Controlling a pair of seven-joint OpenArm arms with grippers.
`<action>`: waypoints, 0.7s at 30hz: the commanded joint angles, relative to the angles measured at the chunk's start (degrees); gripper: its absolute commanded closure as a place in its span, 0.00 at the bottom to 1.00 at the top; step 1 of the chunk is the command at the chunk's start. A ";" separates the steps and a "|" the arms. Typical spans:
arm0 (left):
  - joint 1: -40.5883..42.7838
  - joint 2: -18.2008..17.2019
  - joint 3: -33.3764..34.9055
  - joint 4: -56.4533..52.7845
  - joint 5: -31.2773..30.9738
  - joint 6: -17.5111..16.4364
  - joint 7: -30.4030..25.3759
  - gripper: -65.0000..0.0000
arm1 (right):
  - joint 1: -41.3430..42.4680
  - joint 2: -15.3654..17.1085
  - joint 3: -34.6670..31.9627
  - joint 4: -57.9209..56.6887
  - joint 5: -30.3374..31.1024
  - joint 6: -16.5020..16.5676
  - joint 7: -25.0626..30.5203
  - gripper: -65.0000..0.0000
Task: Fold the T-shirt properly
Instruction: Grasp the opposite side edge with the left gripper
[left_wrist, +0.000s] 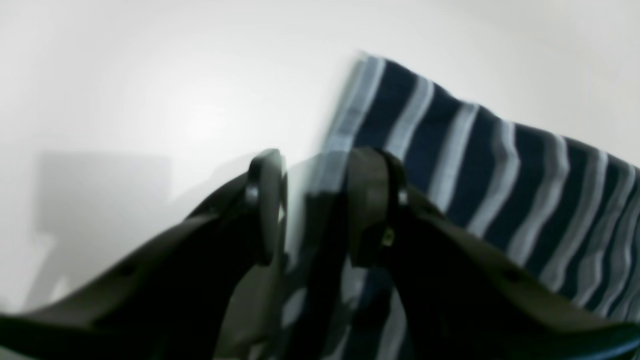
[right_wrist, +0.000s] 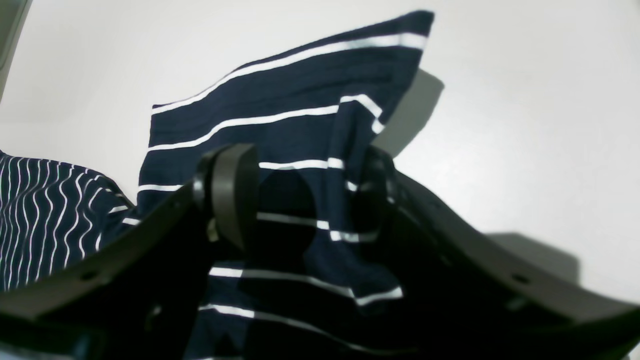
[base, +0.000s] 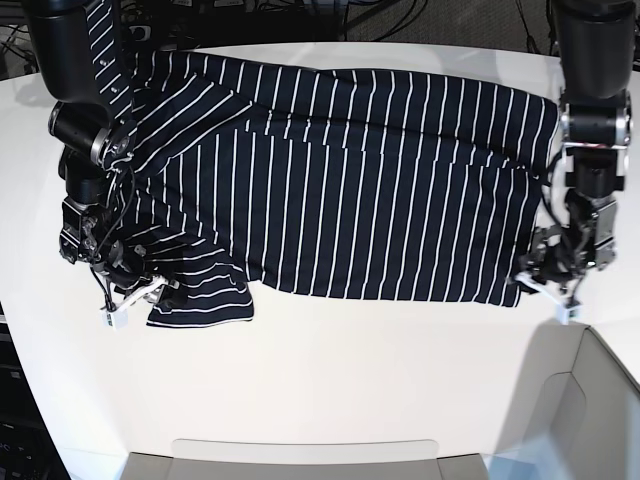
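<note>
Both tools clamp the T-shirt (base: 350, 180): left tool (left_wrist: 317, 200) on its hem corner, right tool (right_wrist: 295, 200) on a sleeve, shirt's length stretched between them.

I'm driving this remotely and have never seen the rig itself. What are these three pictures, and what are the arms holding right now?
The wide picture looks down on a white table from above. A dark T-shirt with thin white stripes lies spread across it, its far side already folded over toward the middle. Two black robot arms reach in from the far side, one at each end of the shirt.

The other two pictures come from small cameras mounted on the wrists, looking out between the finger pairs.

The left gripper, on the right of the wide view, sits at the shirt's near corner. Its wrist picture is blurred, but the shirt's edge runs between its fingers.

The right gripper, on the left of the wide view, is at a sleeve. Its wrist picture shows fabric bunched between its fingers.

Both seem to be gripping cloth; how firmly, I cannot tell.
</note>
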 joint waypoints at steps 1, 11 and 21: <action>-1.90 -1.04 -0.05 -0.92 0.24 -0.03 1.12 0.64 | -0.02 0.25 -0.36 -0.35 -3.59 -2.16 -4.91 0.53; -2.69 1.25 0.03 -4.79 0.24 -7.32 1.12 0.64 | -0.02 0.25 -0.36 -0.35 -3.68 -2.16 -5.09 0.53; -2.69 4.41 5.31 -5.05 -0.02 -3.10 0.51 1.00 | 1.39 0.16 -3.00 -0.35 -3.68 -2.25 -4.65 0.92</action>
